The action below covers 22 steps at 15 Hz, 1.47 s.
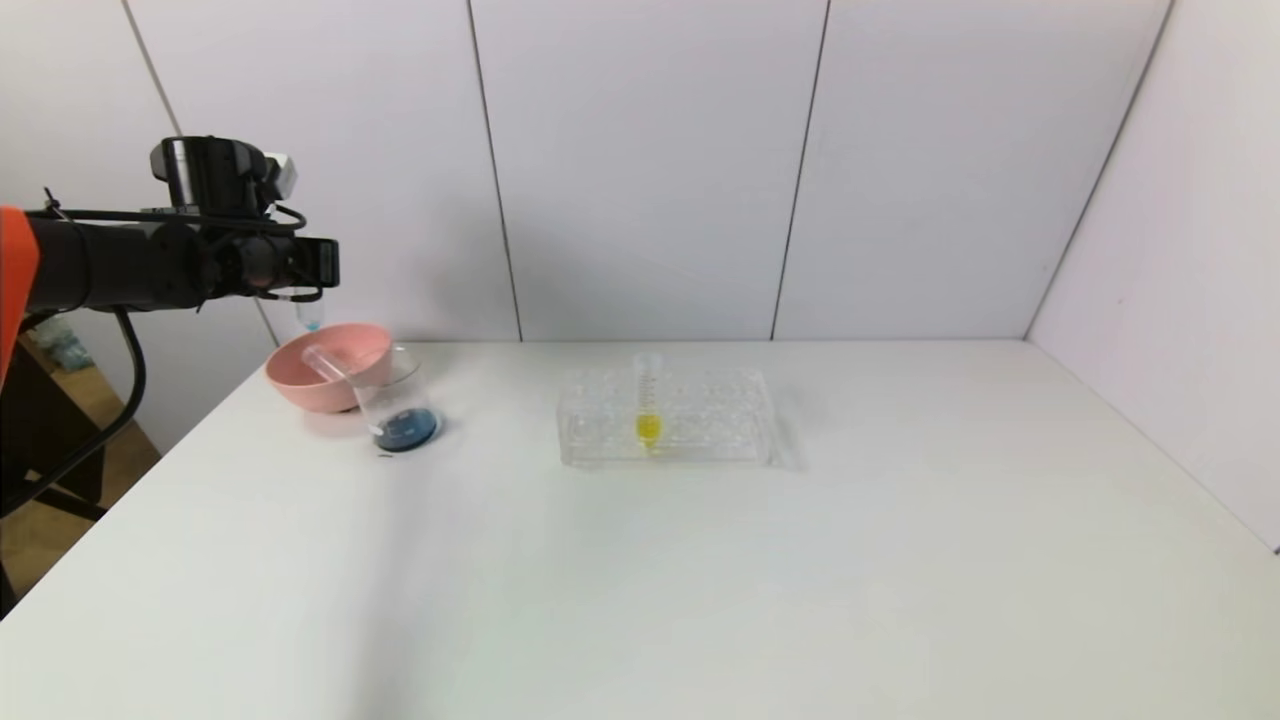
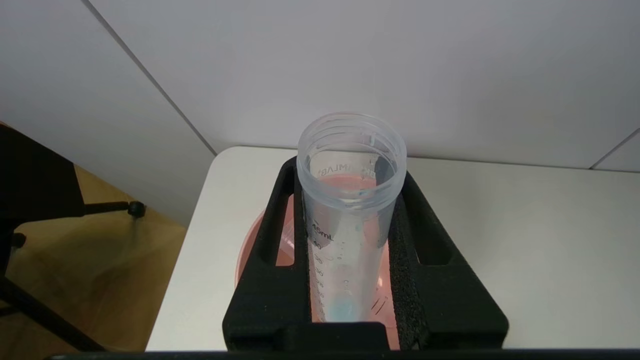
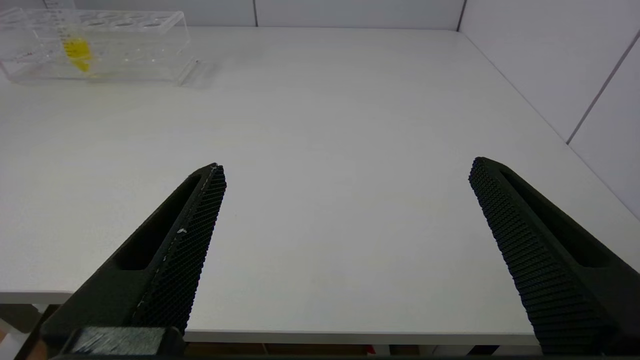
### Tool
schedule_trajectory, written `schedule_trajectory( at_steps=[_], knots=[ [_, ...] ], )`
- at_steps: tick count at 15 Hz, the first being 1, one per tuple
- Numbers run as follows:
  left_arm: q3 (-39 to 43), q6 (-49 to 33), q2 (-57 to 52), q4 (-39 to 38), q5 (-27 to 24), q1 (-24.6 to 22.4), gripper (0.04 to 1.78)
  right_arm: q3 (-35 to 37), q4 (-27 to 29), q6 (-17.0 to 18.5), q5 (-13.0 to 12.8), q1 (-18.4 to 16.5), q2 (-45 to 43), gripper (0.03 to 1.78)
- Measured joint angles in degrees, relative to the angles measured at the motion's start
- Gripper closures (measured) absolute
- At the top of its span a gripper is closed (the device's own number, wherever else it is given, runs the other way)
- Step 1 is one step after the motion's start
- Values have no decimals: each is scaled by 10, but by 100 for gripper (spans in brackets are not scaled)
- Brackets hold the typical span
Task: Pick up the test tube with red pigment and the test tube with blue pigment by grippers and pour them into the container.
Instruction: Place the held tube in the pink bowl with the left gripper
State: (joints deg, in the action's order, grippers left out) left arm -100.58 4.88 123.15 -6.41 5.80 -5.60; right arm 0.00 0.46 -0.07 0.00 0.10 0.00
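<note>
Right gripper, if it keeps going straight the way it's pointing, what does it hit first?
Probably nothing close: the open right gripper points across bare table toward the back wall. The rack sits off to one side, though depth is unclear.

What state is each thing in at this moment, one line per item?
Left gripper: shut on the test tube with blue pigment, above the pink bowl.
Test tube with blue pigment: upright, uncapped, only a blue trace at its bottom.
Container: upright, dark blue liquid at the bottom.
Pink bowl: holds a clear tube lying tilted.
Yellow-liquid tube: standing in the rack.
Right gripper: open, empty.
</note>
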Motion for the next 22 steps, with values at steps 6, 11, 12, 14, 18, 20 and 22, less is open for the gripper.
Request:
schedule_trajectory(
  at_steps=[6,11,12,14,18,20,22],
  knots=[
    [3,6,29,-2,-3,-11,136,0,0,0,0,0,0,4],
    [12,-2,39,-3,-46,-7,136,0,0,0,0,0,0,4],
    [13,-2,41,-3,-47,-7,136,0,0,0,0,0,0,4],
    [13,-2,45,-3,-47,-6,136,0,0,0,0,0,0,4],
    [8,-1,51,0,-48,-1,122,0,0,0,0,0,0,4],
    [6,-1,52,0,-48,0,99,0,0,0,0,0,0,4],
    [6,-2,52,0,-49,0,67,0,0,0,0,0,0,4]
  ],
)
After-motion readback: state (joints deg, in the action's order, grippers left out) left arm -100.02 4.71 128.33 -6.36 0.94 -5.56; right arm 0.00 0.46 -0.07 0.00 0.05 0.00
